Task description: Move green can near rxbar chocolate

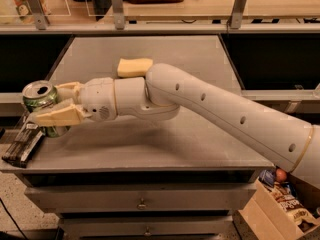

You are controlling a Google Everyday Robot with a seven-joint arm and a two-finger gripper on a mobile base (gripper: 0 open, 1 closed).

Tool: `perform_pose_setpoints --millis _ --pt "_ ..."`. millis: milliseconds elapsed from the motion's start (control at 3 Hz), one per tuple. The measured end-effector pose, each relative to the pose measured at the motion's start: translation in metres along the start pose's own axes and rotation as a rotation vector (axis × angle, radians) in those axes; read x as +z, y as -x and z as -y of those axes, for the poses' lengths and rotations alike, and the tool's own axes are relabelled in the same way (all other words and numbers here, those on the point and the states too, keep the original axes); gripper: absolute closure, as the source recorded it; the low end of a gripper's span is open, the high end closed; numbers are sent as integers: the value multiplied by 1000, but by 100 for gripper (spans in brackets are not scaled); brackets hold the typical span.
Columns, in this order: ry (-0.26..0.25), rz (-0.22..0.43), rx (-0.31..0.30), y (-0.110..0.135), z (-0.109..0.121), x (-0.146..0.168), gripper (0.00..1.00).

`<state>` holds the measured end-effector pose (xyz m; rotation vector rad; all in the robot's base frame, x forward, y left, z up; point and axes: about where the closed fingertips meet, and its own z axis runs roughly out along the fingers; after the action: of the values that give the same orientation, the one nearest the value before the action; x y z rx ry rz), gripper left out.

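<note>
one rxbar chocolate (22, 143) lies flat at the left edge of the table, just below and left of the gripper. the gripper (47, 106) reaches over the left end of the grey table (150, 149), its two tan fingers (59, 116) clamped around the single green can (39, 96). the can stands upright between them, just beside the bar; i cannot tell whether its base touches the surface. this looks like the end of the carry. the next move calls for lowering the can gently, letting go, and backing away without tipping it or nudging the wrapper off the edge. right of the gripper and farther back, one yellow sponge (134, 66) sits partly behind the one white arm (225, 114). far right and lower, one cardboard box (272, 216) holds snacks.
</note>
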<state>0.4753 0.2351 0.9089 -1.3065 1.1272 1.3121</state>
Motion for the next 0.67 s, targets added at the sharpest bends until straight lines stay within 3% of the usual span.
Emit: perform_pose_setpoints --millis 667 --pt "15 -34 -38 -5 -7 10 35"
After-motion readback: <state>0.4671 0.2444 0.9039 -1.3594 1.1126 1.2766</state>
